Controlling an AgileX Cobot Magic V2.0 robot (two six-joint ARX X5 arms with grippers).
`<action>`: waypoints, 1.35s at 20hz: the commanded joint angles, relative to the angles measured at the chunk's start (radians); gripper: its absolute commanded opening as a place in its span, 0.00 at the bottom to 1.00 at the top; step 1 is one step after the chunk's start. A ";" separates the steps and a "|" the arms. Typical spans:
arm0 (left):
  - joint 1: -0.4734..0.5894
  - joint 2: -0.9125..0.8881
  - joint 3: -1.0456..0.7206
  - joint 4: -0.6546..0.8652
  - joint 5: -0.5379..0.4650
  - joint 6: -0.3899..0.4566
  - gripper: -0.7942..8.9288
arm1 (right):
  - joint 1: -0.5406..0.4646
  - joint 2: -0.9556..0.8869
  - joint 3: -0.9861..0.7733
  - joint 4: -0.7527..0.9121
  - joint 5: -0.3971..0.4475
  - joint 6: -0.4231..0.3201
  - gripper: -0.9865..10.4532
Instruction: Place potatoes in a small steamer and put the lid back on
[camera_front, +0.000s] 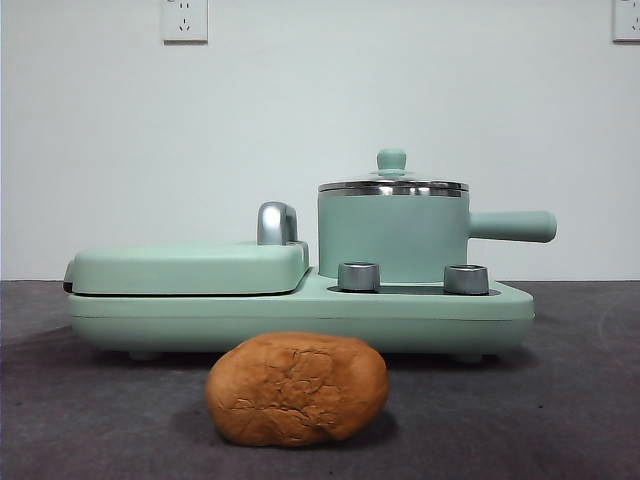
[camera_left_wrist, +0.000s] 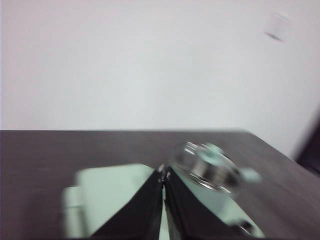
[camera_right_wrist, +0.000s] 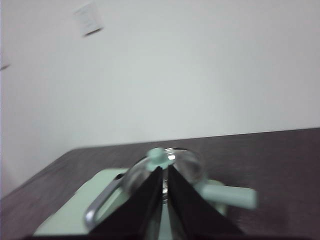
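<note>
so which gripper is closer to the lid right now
Right, as far as the blurred wrist views show. The right gripper points straight at the lid, its knob just past the fingers; the left gripper has it off to one side.

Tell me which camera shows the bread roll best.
The front view: the bread roll lies whole and sharp on the table before the green cooker. Neither blurred wrist view shows it, only the lidded pot.
</note>
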 joint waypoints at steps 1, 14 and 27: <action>0.000 0.065 0.064 -0.028 0.155 0.084 0.09 | 0.000 0.064 0.085 -0.052 -0.088 -0.153 0.10; -0.081 0.169 0.167 -0.166 0.158 0.631 0.09 | 0.008 0.270 0.299 -0.248 -0.257 -0.761 0.10; -0.124 0.202 0.167 -0.180 -0.026 0.597 0.43 | 0.020 0.282 0.299 -0.341 -0.119 -0.781 0.29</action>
